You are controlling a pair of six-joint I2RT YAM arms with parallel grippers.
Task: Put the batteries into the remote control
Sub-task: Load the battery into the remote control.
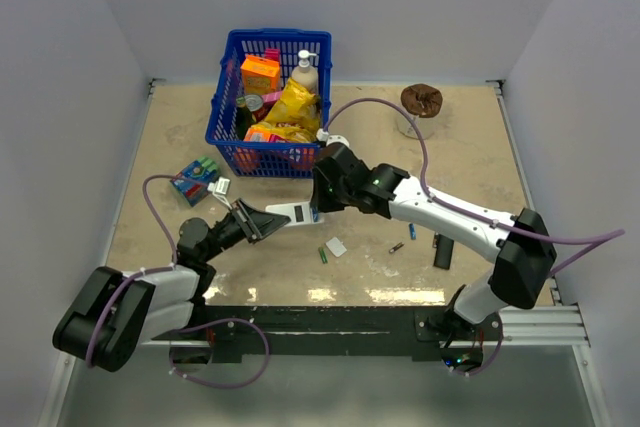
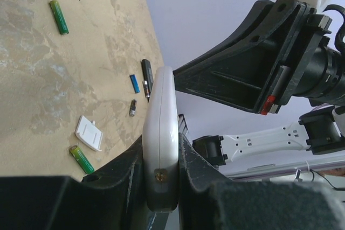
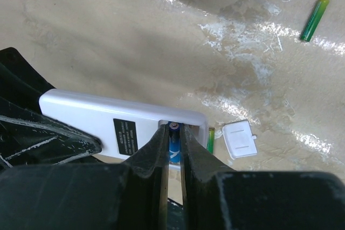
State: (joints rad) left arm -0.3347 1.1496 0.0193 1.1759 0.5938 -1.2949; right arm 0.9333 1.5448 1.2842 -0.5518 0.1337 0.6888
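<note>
The white remote control (image 1: pixel 291 214) is held above the table, clamped edge-on in my shut left gripper (image 2: pixel 160 154). In the right wrist view its back (image 3: pixel 108 119) shows a dark label and an open compartment at the right end. My right gripper (image 3: pixel 172 133) is shut on a blue battery (image 3: pixel 173 145), whose tip sits at that compartment. My right gripper also shows in the top view (image 1: pixel 318 209). On the table lie green batteries (image 2: pixel 59 16) (image 2: pixel 81 159), a blue battery (image 1: pixel 411 231) and a dark one (image 1: pixel 397 247).
The small white cover piece (image 1: pixel 336 246) lies below the remote. A black remote (image 1: pixel 441 250) lies to the right. A blue basket (image 1: pixel 218 97) of groceries stands at the back. A battery box (image 1: pixel 197 180) lies at the left and a brown object (image 1: pixel 421 99) at the back right.
</note>
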